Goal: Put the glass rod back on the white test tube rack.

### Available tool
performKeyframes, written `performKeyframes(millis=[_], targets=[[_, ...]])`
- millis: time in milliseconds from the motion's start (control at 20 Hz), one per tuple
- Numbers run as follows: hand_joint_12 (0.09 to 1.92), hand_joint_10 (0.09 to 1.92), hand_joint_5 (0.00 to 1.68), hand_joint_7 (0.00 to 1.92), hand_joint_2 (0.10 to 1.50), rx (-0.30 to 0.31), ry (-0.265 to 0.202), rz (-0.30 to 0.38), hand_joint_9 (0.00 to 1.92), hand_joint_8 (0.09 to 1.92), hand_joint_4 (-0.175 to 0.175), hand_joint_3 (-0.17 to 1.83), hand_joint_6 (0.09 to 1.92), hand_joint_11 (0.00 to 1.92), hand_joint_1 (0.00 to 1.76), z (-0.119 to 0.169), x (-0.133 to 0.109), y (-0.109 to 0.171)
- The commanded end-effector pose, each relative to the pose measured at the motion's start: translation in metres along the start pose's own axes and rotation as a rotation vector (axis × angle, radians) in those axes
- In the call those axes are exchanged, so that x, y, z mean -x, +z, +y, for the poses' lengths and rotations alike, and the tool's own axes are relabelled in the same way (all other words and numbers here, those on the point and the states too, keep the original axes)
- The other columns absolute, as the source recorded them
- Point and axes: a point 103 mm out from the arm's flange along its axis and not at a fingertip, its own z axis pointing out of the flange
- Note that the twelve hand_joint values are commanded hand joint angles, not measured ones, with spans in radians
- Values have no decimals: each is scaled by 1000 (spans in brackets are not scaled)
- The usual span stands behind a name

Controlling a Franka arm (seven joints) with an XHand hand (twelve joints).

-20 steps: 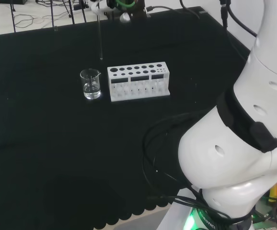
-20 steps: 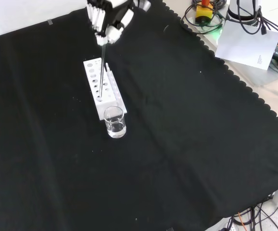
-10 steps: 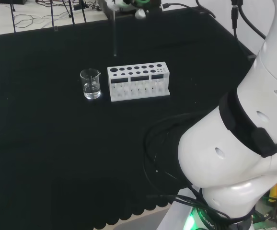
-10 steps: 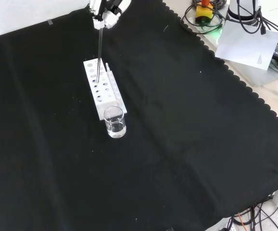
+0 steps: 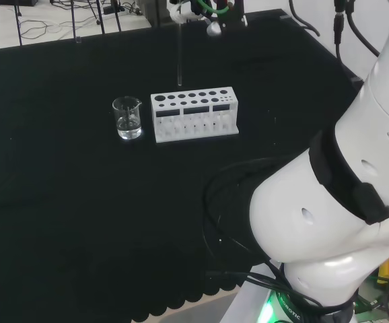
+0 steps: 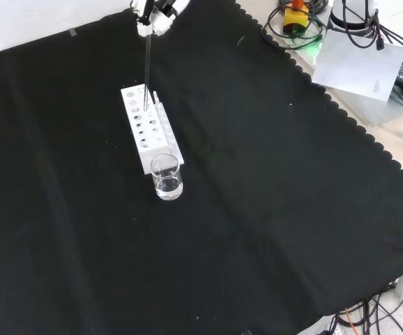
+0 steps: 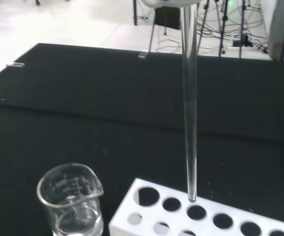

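Observation:
My hand (image 6: 153,12) is at the front view's top edge, fingers curled round the top of a thin glass rod (image 6: 146,66). The rod (image 5: 179,54) hangs upright, its lower tip just above the holes of the white test tube rack (image 5: 194,114). In the wrist view the rod (image 7: 189,108) ends just over the rack (image 7: 206,216), close to one of the back-row holes. In the front view the rod's tip is over the rack (image 6: 148,136) near its far end.
A small glass beaker (image 5: 127,118) with a little clear liquid stands just left of the rack in the head view, and in front of it in the front view (image 6: 166,176). The arm's white links (image 5: 336,202) stand at the head view's right.
The hand has carried the rod rightward in the head view, from above the beaker's side to over the rack, and farther off in the front view. Rack and beaker have not moved.

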Motion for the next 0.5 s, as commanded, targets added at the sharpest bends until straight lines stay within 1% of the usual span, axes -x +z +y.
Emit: performKeyframes(millis=[50, 250, 400, 500], targets=[[751, 802, 1234, 1280, 1081, -10, 39, -12, 1561, 792, -175, -175, 398, 1569, 1319, -11, 10, 5], [751, 802, 1234, 1281, 1081, -19, 43, -19, 1562, 791, -175, -175, 398, 1569, 1319, -16, 9, 8], [751, 802, 1234, 1281, 1081, -30, 55, -21, 1562, 791, -175, -175, 398, 1569, 1319, -19, 13, 6], [751, 802, 1234, 1281, 1081, -34, 64, -14, 1562, 791, -175, -175, 398, 1569, 1319, -21, 14, 16]])
